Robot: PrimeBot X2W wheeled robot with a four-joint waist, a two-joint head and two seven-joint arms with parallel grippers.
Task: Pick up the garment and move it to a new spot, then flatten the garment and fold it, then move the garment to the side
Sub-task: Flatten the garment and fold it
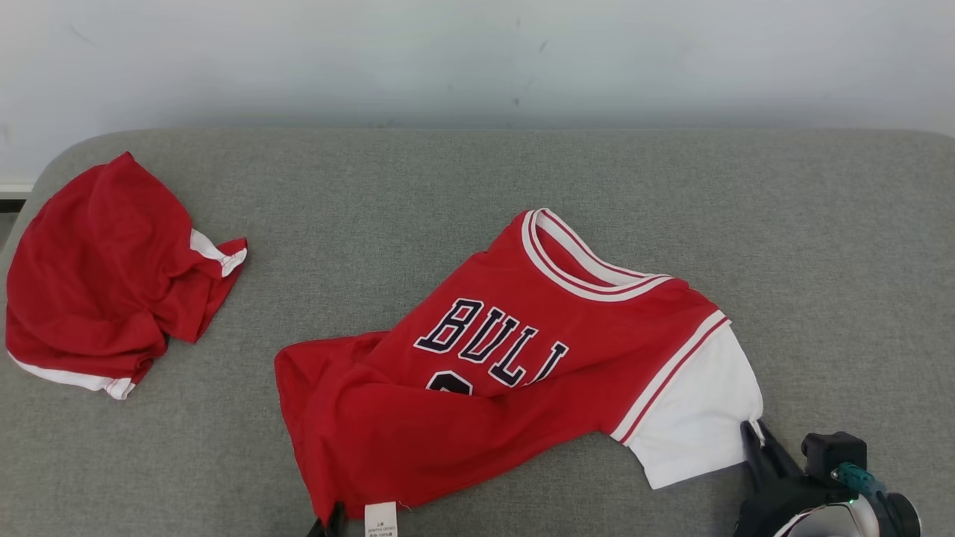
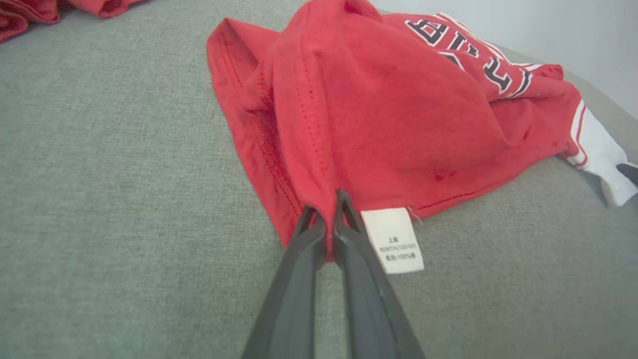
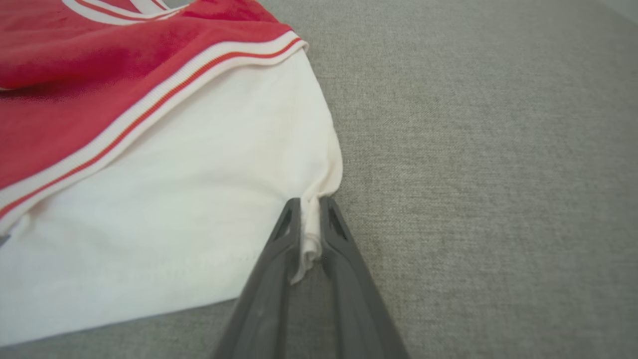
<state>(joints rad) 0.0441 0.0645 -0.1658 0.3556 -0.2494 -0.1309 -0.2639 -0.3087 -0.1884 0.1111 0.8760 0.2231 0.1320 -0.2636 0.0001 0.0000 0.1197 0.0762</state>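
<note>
The garment (image 1: 515, 373) is a red jersey with dark lettering, a striped collar and a white sleeve, lying crumpled on the grey table. In the left wrist view my left gripper (image 2: 325, 203) is shut on a pinch of the garment's (image 2: 389, 114) red hem, beside its white label (image 2: 394, 239). The same gripper (image 1: 328, 528) peeks in at the bottom edge of the head view. My right gripper (image 3: 310, 205) is shut on the corner of the white sleeve (image 3: 164, 199). In the head view the right gripper (image 1: 752, 432) sits at the sleeve's lower right corner.
A second red garment (image 1: 104, 283) lies bunched at the table's (image 1: 522, 171) far left. A pale wall (image 1: 477, 60) stands behind the table. Bare grey surface lies to the right of the jersey and along the back.
</note>
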